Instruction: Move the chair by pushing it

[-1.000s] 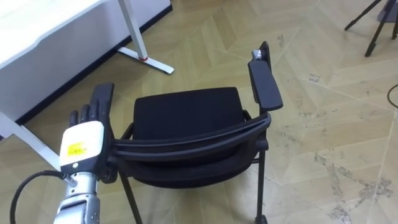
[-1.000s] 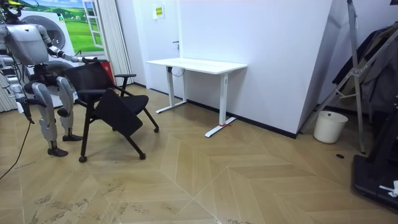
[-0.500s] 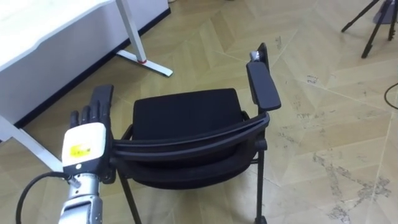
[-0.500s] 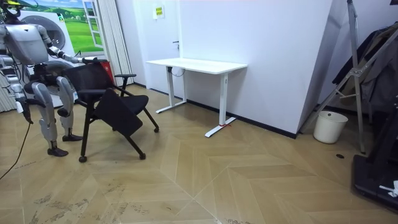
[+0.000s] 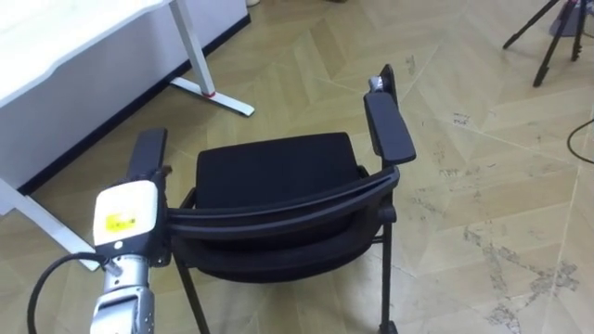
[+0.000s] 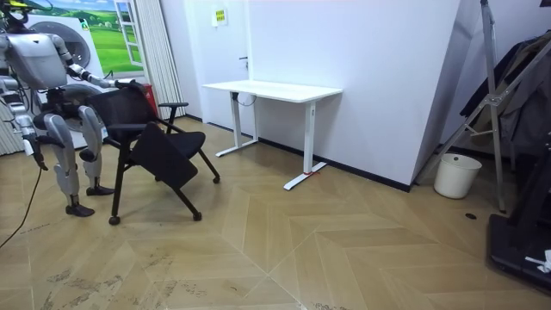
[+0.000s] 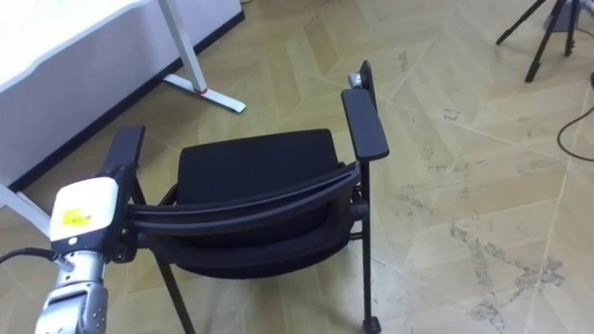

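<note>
The robot stood right behind a black chair [image 5: 274,172] on the wooden floor [image 5: 483,186]. The chair was in front of the robot, between it and a white table [image 5: 56,46] that stood by the white wall. The left robot hand [image 5: 125,218] was at the left end of the chair's curved backrest [image 5: 288,206], touching it. The back of the robot hand had a white plate with a yellow sticker on it. Its fingers were mostly hidden behind the hand and the backrest, so I could not tell if they were apart or closed round the chair. The left armrest [image 5: 147,153] stuck out just past that hand, and the right armrest [image 5: 388,128] was on the far side of the seat [image 5: 269,167]. In the room view the right robot hand [image 6: 31,145] hung low by the robot's side, too small to tell how its fingers were. A dark tripod [image 5: 548,37] stood well apart from the chair, and a white bucket [image 6: 456,175] sat near the wall.
</note>
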Controlling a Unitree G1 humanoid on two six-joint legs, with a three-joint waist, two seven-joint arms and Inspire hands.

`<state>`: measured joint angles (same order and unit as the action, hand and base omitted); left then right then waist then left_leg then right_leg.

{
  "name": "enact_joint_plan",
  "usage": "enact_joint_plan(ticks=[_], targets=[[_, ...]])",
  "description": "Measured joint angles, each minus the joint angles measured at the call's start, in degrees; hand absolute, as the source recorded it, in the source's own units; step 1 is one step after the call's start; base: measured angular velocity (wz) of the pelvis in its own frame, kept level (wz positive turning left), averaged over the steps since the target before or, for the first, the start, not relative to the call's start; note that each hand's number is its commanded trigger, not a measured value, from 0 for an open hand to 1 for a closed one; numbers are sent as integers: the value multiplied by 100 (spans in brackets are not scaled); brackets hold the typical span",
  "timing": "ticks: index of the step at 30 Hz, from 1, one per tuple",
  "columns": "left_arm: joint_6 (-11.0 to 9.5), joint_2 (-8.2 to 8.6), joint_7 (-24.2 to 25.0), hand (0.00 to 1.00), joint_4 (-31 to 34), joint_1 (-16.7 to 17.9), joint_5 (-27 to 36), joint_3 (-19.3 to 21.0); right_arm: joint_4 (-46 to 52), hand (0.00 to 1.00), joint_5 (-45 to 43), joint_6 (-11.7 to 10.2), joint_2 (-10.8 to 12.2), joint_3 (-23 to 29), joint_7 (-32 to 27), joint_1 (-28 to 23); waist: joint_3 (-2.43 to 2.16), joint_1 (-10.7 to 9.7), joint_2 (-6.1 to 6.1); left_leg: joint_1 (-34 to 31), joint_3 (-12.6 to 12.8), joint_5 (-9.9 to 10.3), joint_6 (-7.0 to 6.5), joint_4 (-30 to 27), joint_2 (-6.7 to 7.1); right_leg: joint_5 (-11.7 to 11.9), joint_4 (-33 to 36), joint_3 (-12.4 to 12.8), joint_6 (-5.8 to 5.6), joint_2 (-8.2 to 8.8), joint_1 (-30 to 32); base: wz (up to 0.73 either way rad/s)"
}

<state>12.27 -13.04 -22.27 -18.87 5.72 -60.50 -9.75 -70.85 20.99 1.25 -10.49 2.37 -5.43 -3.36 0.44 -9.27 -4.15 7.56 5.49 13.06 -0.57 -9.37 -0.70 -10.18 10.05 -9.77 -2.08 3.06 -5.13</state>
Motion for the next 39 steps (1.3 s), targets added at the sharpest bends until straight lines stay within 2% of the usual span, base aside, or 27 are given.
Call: enact_joint_plan(ticks=[4, 10, 15, 17, 19, 23, 30, 36, 39], targets=[[-3, -46, 3, 100, -39, -6, -3, -87, 3, 0, -5, 0, -5, -1, -8, -2, -20, 0, -30, 7, 32, -3, -4, 2, 21, 9, 5, 26, -13, 19, -42, 0], [-42, -123, 2, 100, -50, -13, -16, -292, 5, 0, -8, 0, -17, 2, -17, -3, -24, -1, -28, 35, 75, -9, -16, -1, 36, 14, 48, 56, -22, 38, -39, -1], [-38, -85, 4, 100, -55, -15, -36, -406, 5, 0, -9, 3, -20, 4, -19, -2, -25, -5, -28, 65, 115, -22, -38, 0, 45, 12, 63, 118, -28, 44, 16, -5], [-11, -62, 4, 100, -55, -39, -37, -413, 4, 0, 0, 4, -19, 8, -21, -1, -25, -88, -29, 61, 116, -27, -48, 5, 45, 12, 64, 105, -29, 47, 13, 2], [-12, -106, 2, 100, -47, -22, -34, -449, 3, 0, 30, 6, -20, 8, -38, -2, -35, -149, -42, 66, 116, -32, -57, 28, 45, 15, 62, 108, -30, 45, 15, 0], [-17, -114, -1, 100, -24, 8, -33, -526, 1, 0, 68, 10, -26, 9, -89, 1, -56, -168, -71, 80, 133, -37, -66, 70, 45, 32, 81, 134, -29, 36, 17, -1], [-30, -166, -4, 100, 0, -14, -19, -618, -35, 0, 169, 14, -57, 31, -88, -6, -66, -191, -99, 83, 150, -37, -67, 111, 44, 33, 65, 174, -31, 26, 25, 0], [-31, -188, -12, 100, 1, 1, 25, -586, -73, 0, 849, 12, -59, 628, -161, -271, -62, -282, -127, 115, 230, -40, -72, 167, 39, 33, 73, 237, -31, 17, 37, -4], [-42, -224, -15, 100, -4, 78, 106, -456, -216, 0, 1334, 10, -60, 1295, -336, -392, -57, -456, -135, 143, 300, -40, -72, 165, 38, 32, 83, 395, -32, -4, 87, -14]])
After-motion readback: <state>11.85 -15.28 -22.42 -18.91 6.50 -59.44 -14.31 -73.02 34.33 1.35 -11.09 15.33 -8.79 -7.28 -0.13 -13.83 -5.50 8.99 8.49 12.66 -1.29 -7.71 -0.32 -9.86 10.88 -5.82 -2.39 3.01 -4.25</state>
